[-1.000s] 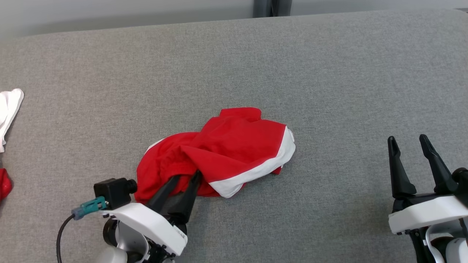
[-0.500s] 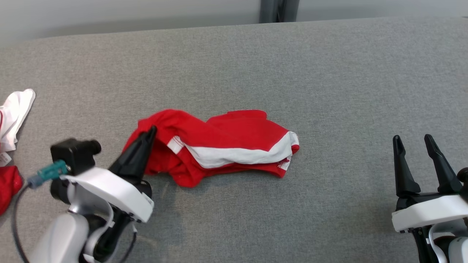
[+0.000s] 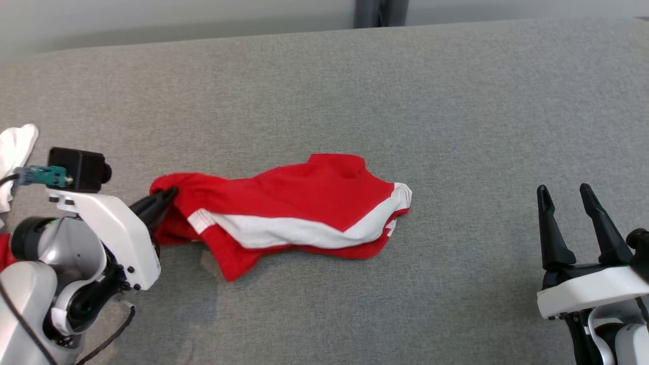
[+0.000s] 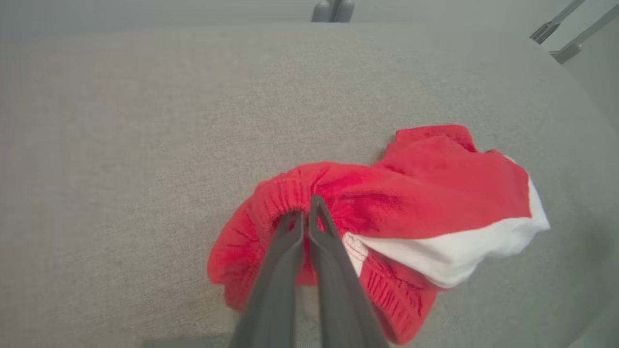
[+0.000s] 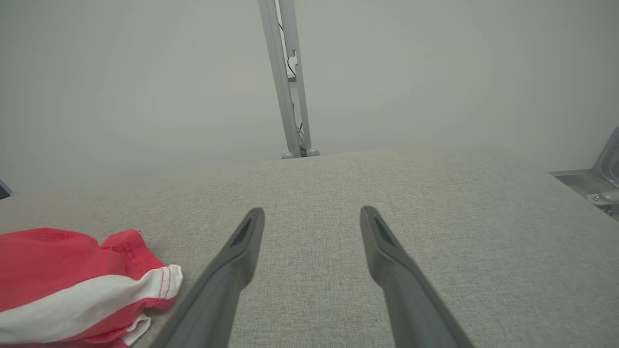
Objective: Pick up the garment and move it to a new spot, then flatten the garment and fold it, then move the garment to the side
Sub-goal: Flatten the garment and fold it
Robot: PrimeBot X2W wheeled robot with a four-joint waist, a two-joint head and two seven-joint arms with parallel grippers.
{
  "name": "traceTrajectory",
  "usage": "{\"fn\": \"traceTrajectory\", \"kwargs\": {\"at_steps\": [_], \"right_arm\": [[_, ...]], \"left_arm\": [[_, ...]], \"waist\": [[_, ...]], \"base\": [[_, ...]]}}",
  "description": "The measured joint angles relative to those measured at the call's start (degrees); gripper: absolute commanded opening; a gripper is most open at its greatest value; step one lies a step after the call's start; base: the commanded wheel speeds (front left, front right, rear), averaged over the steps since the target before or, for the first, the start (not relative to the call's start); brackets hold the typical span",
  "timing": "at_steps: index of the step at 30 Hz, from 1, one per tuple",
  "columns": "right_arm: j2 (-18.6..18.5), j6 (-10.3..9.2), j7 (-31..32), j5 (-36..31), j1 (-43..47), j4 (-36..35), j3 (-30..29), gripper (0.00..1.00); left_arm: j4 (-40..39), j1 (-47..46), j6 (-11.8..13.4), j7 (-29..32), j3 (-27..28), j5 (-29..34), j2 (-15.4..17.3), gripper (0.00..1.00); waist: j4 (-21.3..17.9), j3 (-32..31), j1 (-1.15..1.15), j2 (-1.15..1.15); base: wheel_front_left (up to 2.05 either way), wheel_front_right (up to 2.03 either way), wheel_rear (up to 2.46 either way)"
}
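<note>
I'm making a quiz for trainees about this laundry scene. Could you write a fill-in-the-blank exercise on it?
The garment is coloured red and ____. The left gripper has its jaws shut on the ____. The right gripper, jaws ____, stands apart from it over the grey surface.
Missing words: white; garment; open.

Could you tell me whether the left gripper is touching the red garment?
Touching. The left wrist view shows the left gripper shut on the gathered red edge of the garment, with fabric bunched around its fingertips.
</note>
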Motion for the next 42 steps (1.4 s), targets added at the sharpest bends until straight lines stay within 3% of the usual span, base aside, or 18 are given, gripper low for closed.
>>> {"fn": "traceTrajectory", "kwargs": {"at_steps": [7, 8, 9, 10, 13, 18, 28, 37, 42], "right_arm": [[0.00, 0.00, -0.75, 0.42, -0.66, 1.21, 0.14, 1.00], [0.00, 0.00, -0.75, 0.42, -0.67, 1.30, 0.08, 1.00], [0.00, 0.00, -0.77, 0.42, -0.67, 1.40, -0.04, 1.00], [-0.01, 0.00, -0.80, 0.42, -0.67, 1.49, -0.21, 1.00], [0.00, 0.00, -0.79, 0.34, -0.67, 1.52, -0.52, 1.00], [-0.01, 0.00, -0.46, -0.22, -0.62, 1.25, -0.84, 1.00], [0.01, 0.00, 0.79, -1.32, -0.10, -0.59, -2.35, 1.00], [0.00, 0.00, 1.49, -3.04, -0.40, -2.45, -1.69, 1.00], [0.00, 0.00, 2.42, -3.75, -0.23, -3.30, -0.78, 1.00]], "left_arm": [[11.11, -1.13, -2.85, -1.36, -2.46, -0.81, -2.57, 0.00], [11.93, -1.25, -3.26, -1.92, -2.65, -0.49, -2.77, 0.18], [12.74, -1.34, -3.28, -2.47, -2.80, -0.04, -2.89, 0.78], [13.28, -1.34, -3.27, -3.55, -2.64, 0.13, -3.22, 1.00], [13.83, -1.20, -2.68, -6.94, -1.68, 0.54, -4.31, 1.00], [12.65, 1.77, 0.93, -14.88, 1.43, 1.64, -6.32, 1.00], [6.00, 8.53, 4.42, -19.31, 3.44, 2.29, -6.79, 1.00], [-1.27, 10.52, 7.95, -34.95, 3.56, 11.88, -9.71, 1.00], [-0.55, 11.22, 8.84, -41.45, 1.78, 16.86, -10.65, 1.00]], "waist": [[-2.13, 1.57, 0.00, 0.00], [-2.23, 1.70, 0.00, 0.00], [-2.25, 1.75, 0.00, 0.00], [-2.18, 1.73, 0.00, 0.00], [-1.78, 1.38, 0.00, 0.00], [-0.68, 0.11, 0.00, 0.00], [2.16, -1.73, 0.00, 0.00], [2.82, -3.68, 0.00, 0.00], [3.04, -5.11, 0.00, 0.00]], "base": [[0.00, 0.00, 0.00], [0.00, 0.00, 0.00], [0.00, 0.00, 0.00], [0.00, 0.00, 0.00], [0.00, 0.00, 0.00], [0.00, 0.00, 0.00], [0.00, 0.00, 0.00], [0.00, 0.00, 0.00], [0.00, 0.00, 0.00]]}}
